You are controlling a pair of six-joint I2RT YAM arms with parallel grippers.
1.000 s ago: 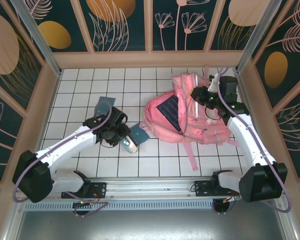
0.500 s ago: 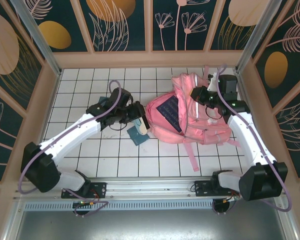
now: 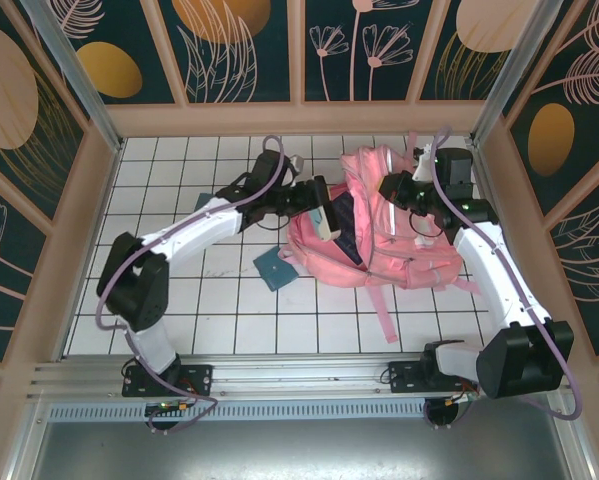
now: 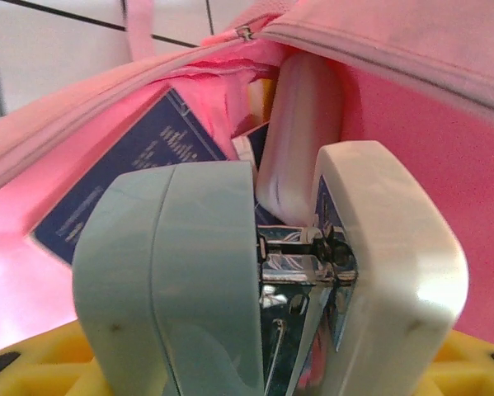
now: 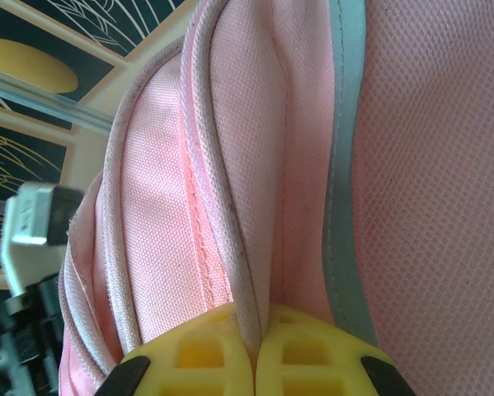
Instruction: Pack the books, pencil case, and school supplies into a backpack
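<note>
Left claw (image 3: 319,208) has the stapler (image 4: 189,272) at the backpack (image 3: 409,250) mouth, right claw (image 5: 259,351) pinches the rim, so next I'd guess push deeper and let go.

Pink woven fabric of the backpack (image 5: 411,165) spreads from the top edge down to the bottom. A pale grey-green stripe (image 5: 343,165) runs down it, right of centre. Left of the stripe, several raised piped seams (image 5: 230,206) curve down side by side. At the bottom the right gripper (image 5: 259,351) has its two yellow fingers (image 5: 197,359) pressed together, with one piped ridge of the fabric pinched between them. Beyond the bag, upper left, stands a dark wall panel (image 5: 20,161) with gold line patterns and a gold oval (image 5: 28,66), crossed by a beige frame bar (image 5: 82,33). At the left edge sits a pale boxy part (image 5: 32,223) above dark machinery, possibly the other arm, though it is too blurred to be sure.
</note>
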